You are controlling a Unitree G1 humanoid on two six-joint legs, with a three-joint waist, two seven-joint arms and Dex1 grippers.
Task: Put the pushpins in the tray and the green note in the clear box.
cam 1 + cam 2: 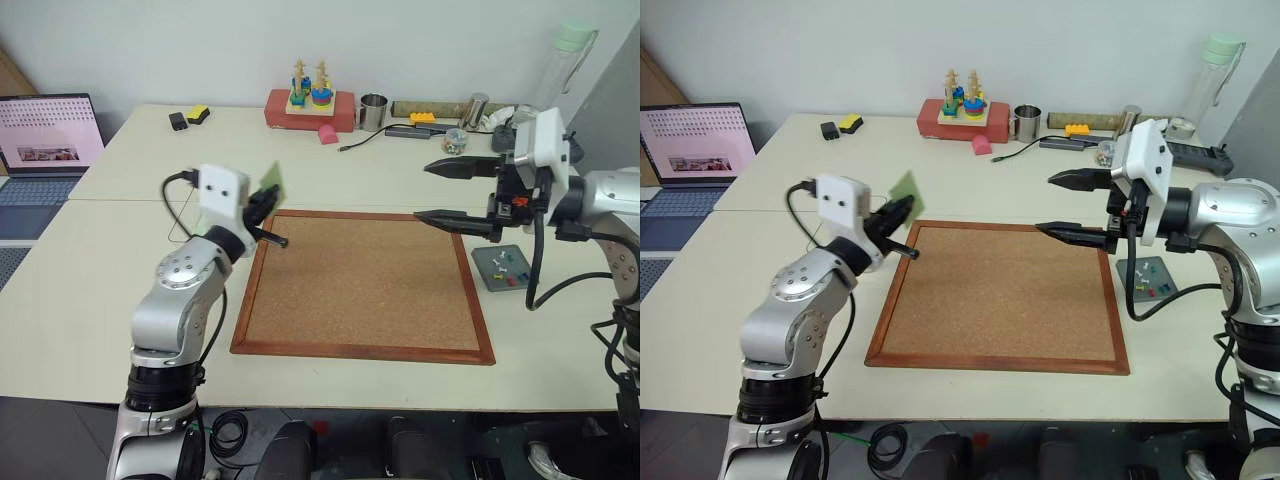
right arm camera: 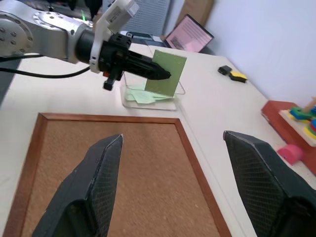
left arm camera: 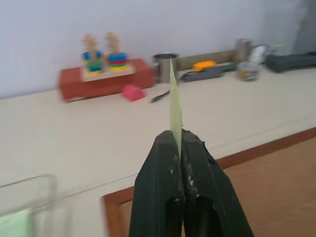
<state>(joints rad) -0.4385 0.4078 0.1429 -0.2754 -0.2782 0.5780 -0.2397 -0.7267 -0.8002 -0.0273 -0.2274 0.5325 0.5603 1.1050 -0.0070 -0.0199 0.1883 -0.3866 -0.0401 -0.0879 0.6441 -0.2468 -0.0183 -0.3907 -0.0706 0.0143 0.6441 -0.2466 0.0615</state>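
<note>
Nearest the robot lies the cork board (image 1: 365, 285), flat on the table (image 1: 90, 300) in its wooden frame, its surface bare.

Over the board's far-left corner area, the left gripper (image 1: 262, 205) is up off the table, fingers pinched fully together on the green note (image 1: 270, 181). The note stands on edge in that grip, clear of the board and sticking up past the fingertips; the left wrist view has it as a thin lime sliver rising from between the closed fingers (image 3: 197, 168).

Just beyond that gripper, off the board's left edge, sits the clear box (image 2: 150, 96), with paler green sheets (image 2: 143, 96) lying inside it. The note hangs in the air well up and to the right of the box, not in it.

Across on the right, the right gripper (image 1: 440, 192) hovers level over the board's far-right corner, pointing left, its two fingers spread wide with nothing between them.

Right of the board, just beside its frame, sits the tray (image 1: 505, 268), and small coloured pushpins (image 1: 503, 264) lie in it; individual colours are hard to tell.

Farther back along the wall: a small clear jar (image 1: 455, 141), a metal cup (image 1: 373, 112), a red block (image 1: 310, 110) carrying a ring-stacking toy (image 1: 310, 88), and a pink piece (image 1: 328, 134). Far left, a laptop (image 1: 45, 135) is open.
</note>
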